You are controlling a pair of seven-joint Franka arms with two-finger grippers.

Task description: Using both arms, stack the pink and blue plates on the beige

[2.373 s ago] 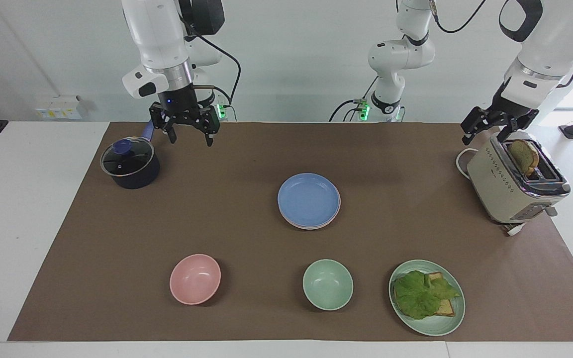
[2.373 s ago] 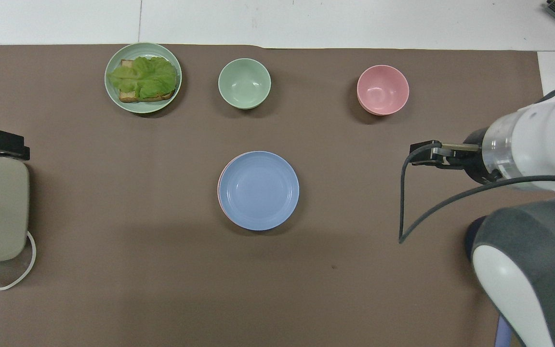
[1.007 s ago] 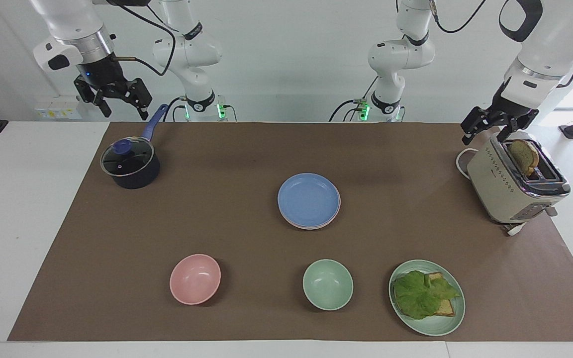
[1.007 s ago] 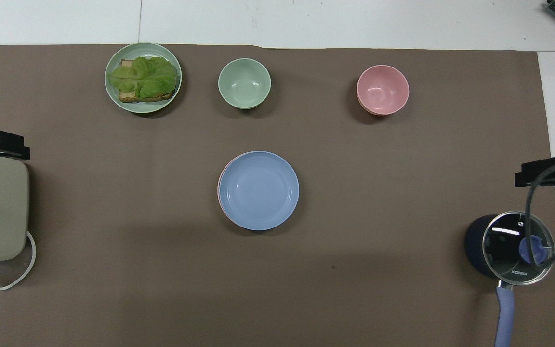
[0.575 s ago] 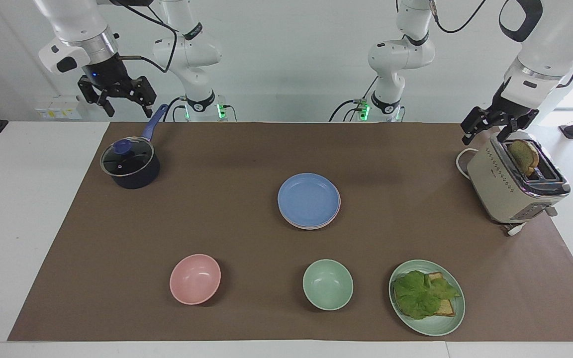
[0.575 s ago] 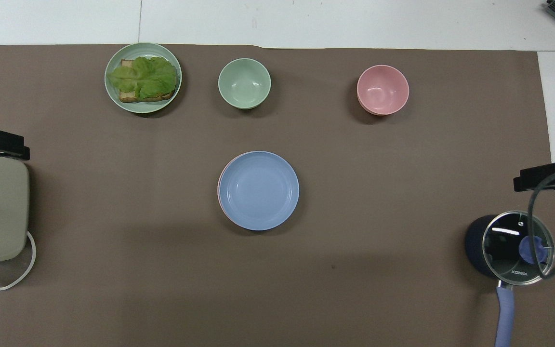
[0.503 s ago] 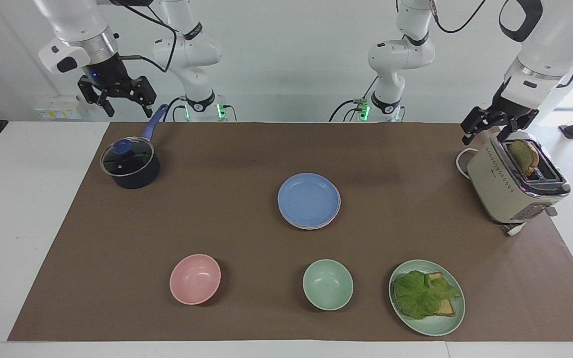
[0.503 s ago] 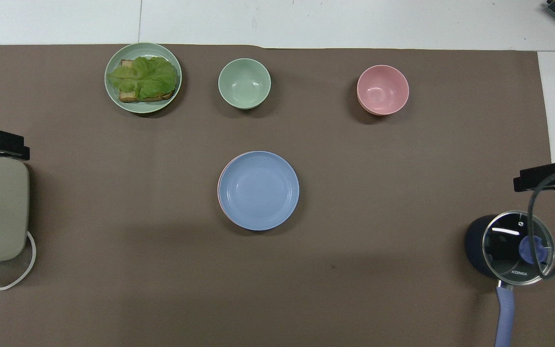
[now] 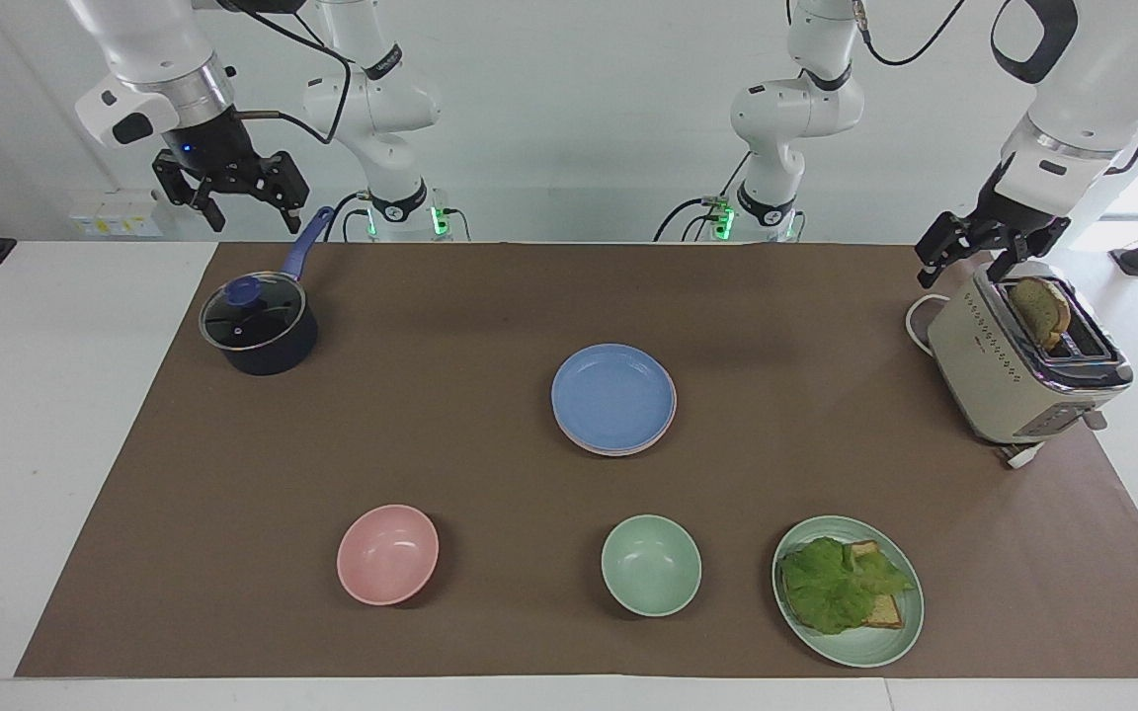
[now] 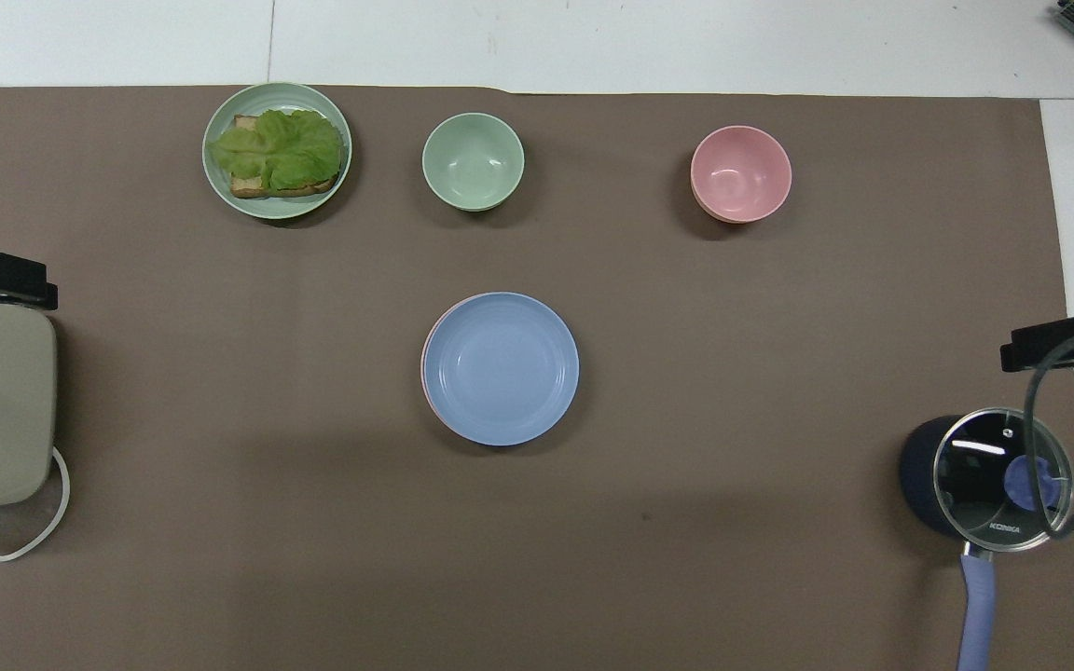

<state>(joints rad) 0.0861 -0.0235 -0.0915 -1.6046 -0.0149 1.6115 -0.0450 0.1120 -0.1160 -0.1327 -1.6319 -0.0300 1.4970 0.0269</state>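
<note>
at the 10 o'clock corner of the facing view the right gripper (image 9: 231, 195) hangs empty over the table edge by the lidded pot (image 9: 258, 326), jaws spread wide. dead centre sits the stack: blue plate (image 9: 613, 397) on top, a sliver of pink plate (image 10: 425, 373) showing beneath; the beige plate is hidden, so i can't confirm it. the stacking looks finished, with nothing left but waiting. at 2 o'clock the left gripper (image 9: 987, 249) hovers over the toaster (image 9: 1023, 365), open, holding nothing. a brown mat (image 9: 490, 296) covers a white table, with a plain white wall at 12 o'clock.
</note>
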